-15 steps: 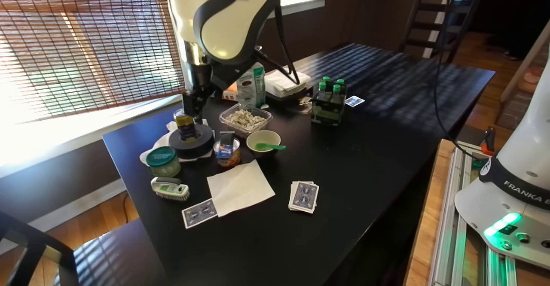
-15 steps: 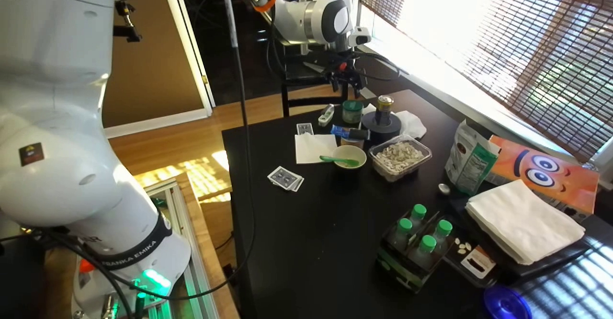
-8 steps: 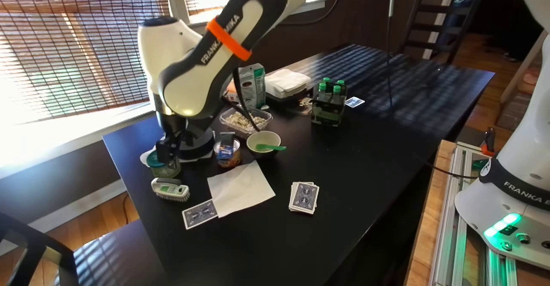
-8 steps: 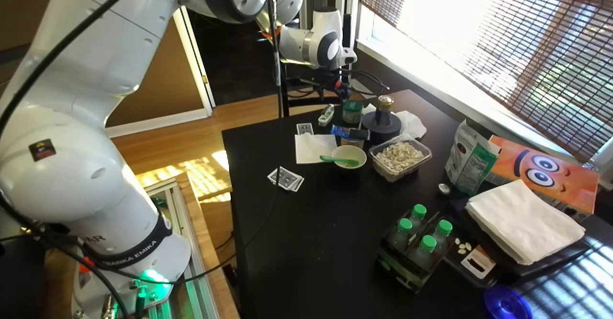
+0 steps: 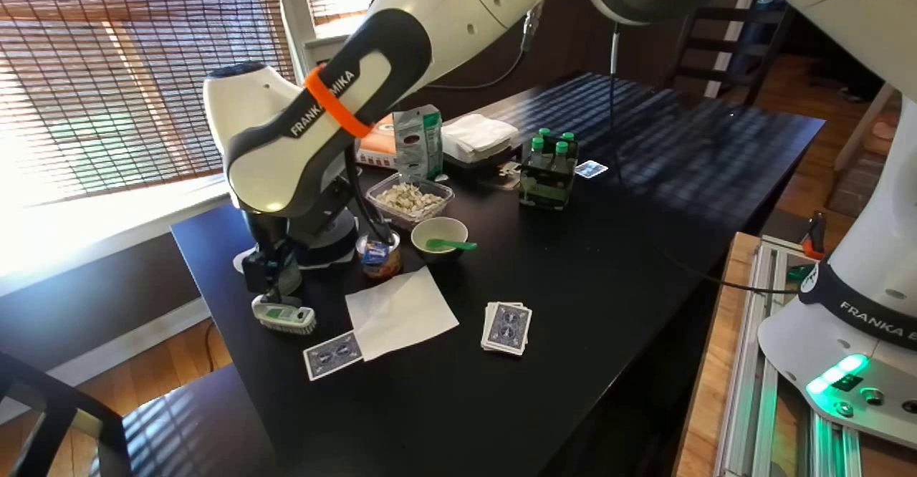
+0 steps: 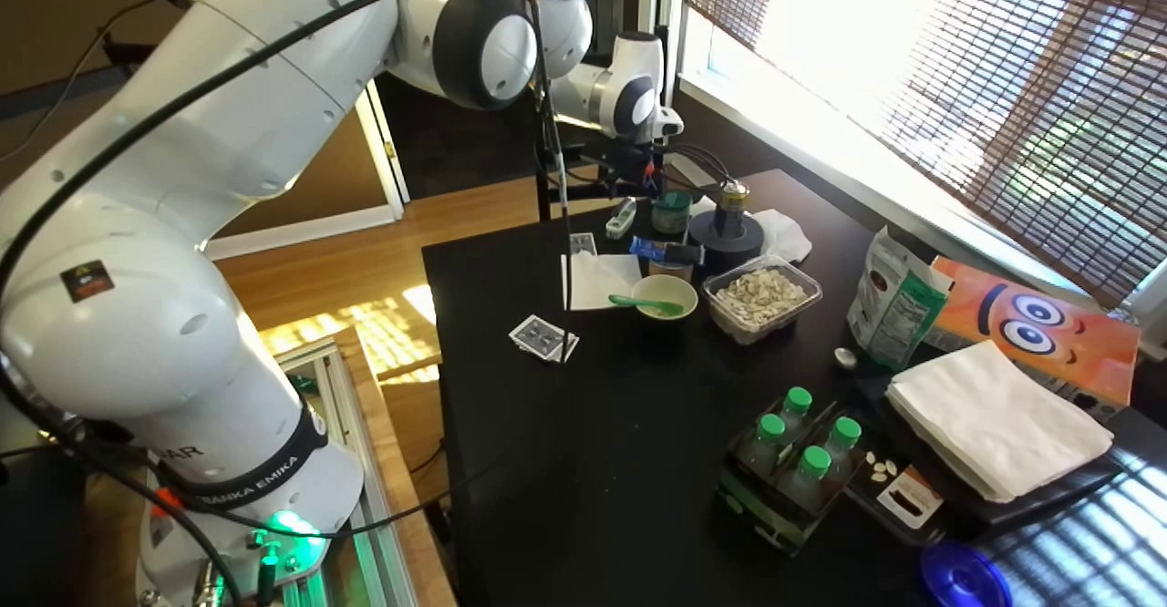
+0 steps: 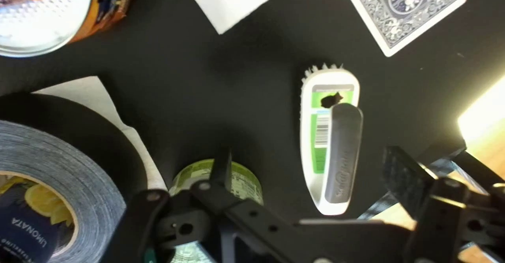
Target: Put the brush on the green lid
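Appearing off-centre between empty, widely parted fingers near the table's short edge, the brush could be shoved aside when gripped.

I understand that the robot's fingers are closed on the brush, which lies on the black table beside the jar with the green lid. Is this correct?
Not quite. The fingers are open: the wrist view shows them apart, to either side of the brush. It does lie on the black table beside the jar with the green lid.
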`<state>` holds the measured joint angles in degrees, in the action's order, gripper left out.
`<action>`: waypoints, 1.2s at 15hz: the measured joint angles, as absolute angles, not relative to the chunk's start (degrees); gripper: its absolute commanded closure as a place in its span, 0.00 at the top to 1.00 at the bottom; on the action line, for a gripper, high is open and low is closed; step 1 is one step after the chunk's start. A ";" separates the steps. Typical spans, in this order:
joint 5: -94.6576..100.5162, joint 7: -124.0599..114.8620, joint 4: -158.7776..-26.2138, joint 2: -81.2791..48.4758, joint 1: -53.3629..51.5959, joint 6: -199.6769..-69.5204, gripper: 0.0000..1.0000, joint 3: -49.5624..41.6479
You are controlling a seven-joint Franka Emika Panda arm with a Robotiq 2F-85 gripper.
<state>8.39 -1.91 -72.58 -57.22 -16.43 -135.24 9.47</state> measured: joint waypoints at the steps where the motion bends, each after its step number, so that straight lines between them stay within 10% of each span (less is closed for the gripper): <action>1: 7.75 -1.86 -71.23 -57.81 -16.62 -133.99 0.72 9.75; 8: 6.35 -1.69 -62.88 -62.80 -17.02 -126.00 0.41 9.97; 12: 6.07 -1.66 -58.76 -65.62 -17.01 -122.41 0.03 9.86; 18: 5.67 -0.03 -54.25 -67.03 -17.17 -120.96 0.06 11.33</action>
